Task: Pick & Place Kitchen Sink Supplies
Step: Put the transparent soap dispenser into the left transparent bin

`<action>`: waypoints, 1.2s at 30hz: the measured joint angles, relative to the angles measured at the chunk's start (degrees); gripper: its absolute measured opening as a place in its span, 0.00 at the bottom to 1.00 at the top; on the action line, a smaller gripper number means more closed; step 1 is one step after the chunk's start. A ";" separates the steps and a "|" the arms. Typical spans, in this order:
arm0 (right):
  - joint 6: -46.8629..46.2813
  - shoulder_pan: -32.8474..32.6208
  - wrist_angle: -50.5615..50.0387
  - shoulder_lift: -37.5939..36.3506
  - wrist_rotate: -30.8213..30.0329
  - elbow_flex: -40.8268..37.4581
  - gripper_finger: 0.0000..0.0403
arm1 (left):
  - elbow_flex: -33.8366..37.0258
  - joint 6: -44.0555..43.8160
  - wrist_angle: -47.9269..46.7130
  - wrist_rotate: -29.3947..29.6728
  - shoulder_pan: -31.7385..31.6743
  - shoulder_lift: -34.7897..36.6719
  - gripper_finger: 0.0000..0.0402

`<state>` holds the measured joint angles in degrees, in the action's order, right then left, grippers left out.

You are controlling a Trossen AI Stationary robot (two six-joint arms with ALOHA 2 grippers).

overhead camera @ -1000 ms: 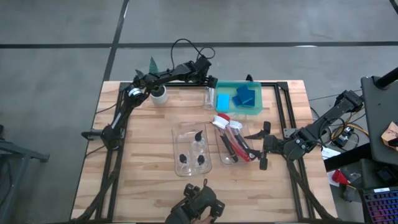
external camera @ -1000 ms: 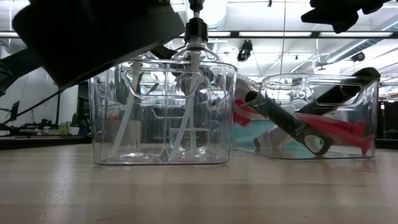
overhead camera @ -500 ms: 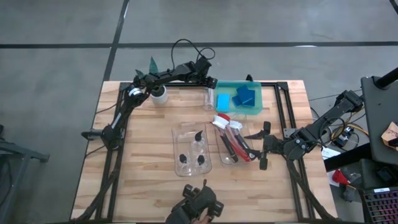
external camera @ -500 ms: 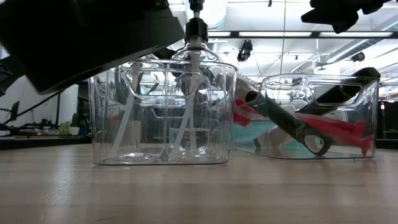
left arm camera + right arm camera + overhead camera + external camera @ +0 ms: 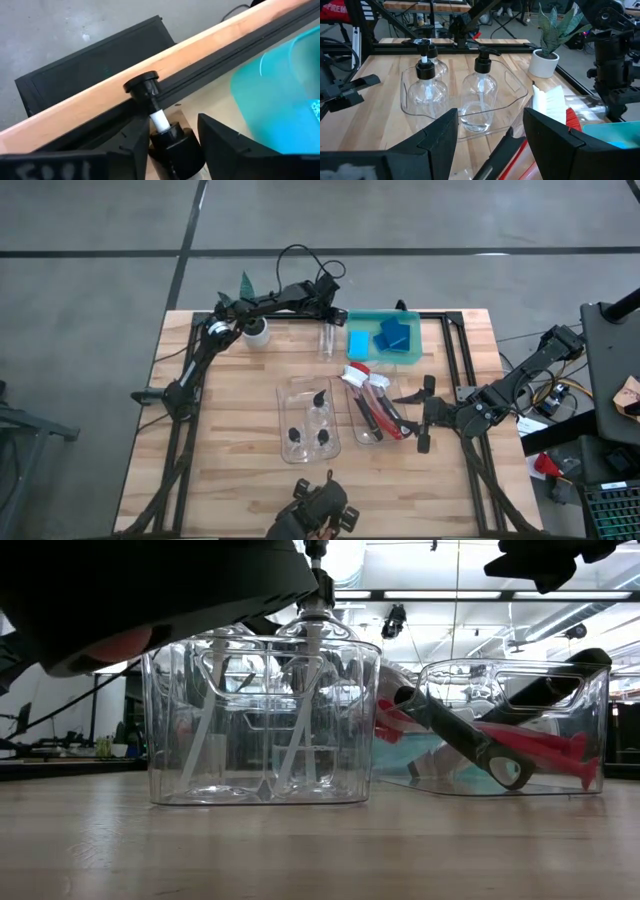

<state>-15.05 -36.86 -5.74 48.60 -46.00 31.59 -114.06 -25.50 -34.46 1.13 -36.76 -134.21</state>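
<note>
A clear bottle with a black pump top [image 5: 326, 339] stands near the table's far edge, just left of the green tray [image 5: 410, 316] that holds blue sponges [image 5: 397, 335]. My left gripper [image 5: 327, 316] [image 5: 174, 129] is over it, shut on its top. Three more bottles [image 5: 481, 90] stand in a clear bin [image 5: 309, 418] at the middle. The clear bin [image 5: 375, 408] to its right holds red brushes and black-handled, white-headed brushes. My right gripper [image 5: 424, 416] [image 5: 490, 127] waits open, right of that bin, holding nothing. My left gripper pinches the bottle's black collar [image 5: 176, 146], just under the pump head [image 5: 142, 86], between its two fingers. The fingers come slanting down from above, one on each side of the collar. The wrist view does not show the bottle's base.
A small green plant in a white pot [image 5: 254, 330] stands at the far left, under the left arm. A dark object [image 5: 318, 515] sits at the table's near edge and blocks the upper left of the low view. Bare wood lies on the left half.
The bottle beside the green tray now stands a little farther toward the table's left edge than a second ago, with my left gripper still over it. The dark object near the low camera has shifted. My right arm has kept still.
</note>
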 joint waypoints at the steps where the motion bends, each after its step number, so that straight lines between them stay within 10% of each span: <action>1: 0.02 0.00 -0.01 -0.01 0.00 0.00 0.55 | 0.00 -0.01 0.00 -0.10 -0.03 0.00 0.36; 25: -0.51 0.00 -0.21 -0.02 0.00 -0.02 0.55 | -0.02 6.98 -4.17 -2.13 2.72 5.90 0.01; 36: -2.78 0.00 -2.84 0.00 0.97 -0.04 0.55 | -0.02 22.00 -14.76 -6.40 3.32 6.70 0.28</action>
<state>-17.82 -36.86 -8.58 48.60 -45.02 31.55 -114.08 -3.50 -49.22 -5.27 -33.44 -127.51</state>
